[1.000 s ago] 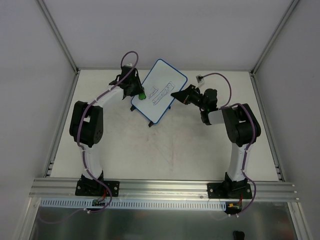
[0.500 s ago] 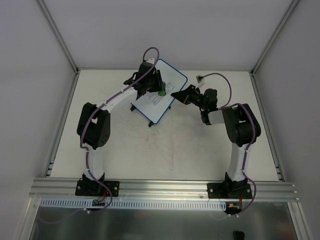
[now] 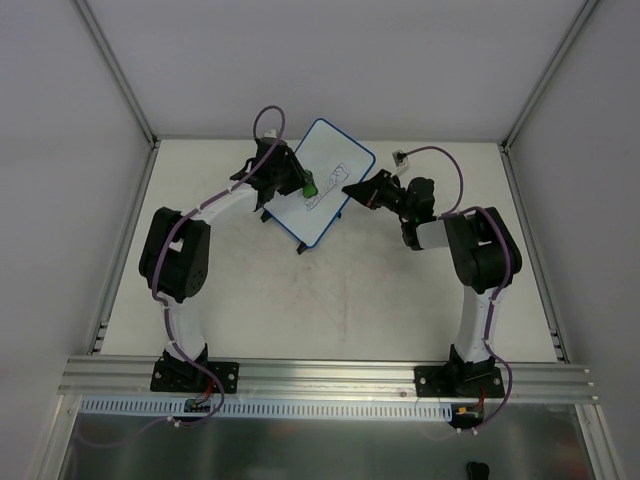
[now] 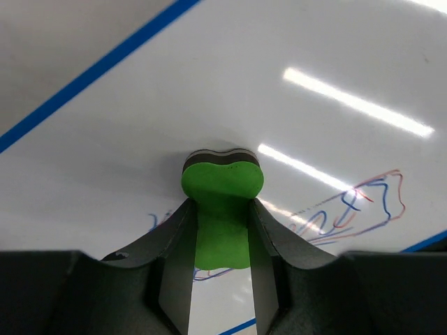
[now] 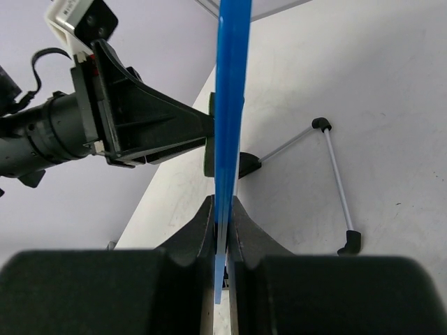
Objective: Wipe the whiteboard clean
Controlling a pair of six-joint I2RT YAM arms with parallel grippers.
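The whiteboard, white with a thin blue rim, stands tilted at the back of the table. Blue and red scribbles remain on its lower part. My left gripper is shut on a green eraser block, whose dark felt face presses against the whiteboard's surface. My right gripper is shut on the board's right edge. In the right wrist view that blue rim runs edge-on between the jaws of the right gripper, with the left arm's gripper behind it.
A thin wire stand with black feet rests on the table behind the board. Grey walls and metal frame posts enclose the table on three sides. An aluminium rail holds both arm bases at the near edge.
My left gripper swept the eraser from the board's left edge rightward across the scribbles, then back slightly left. The right gripper and the board stayed put.
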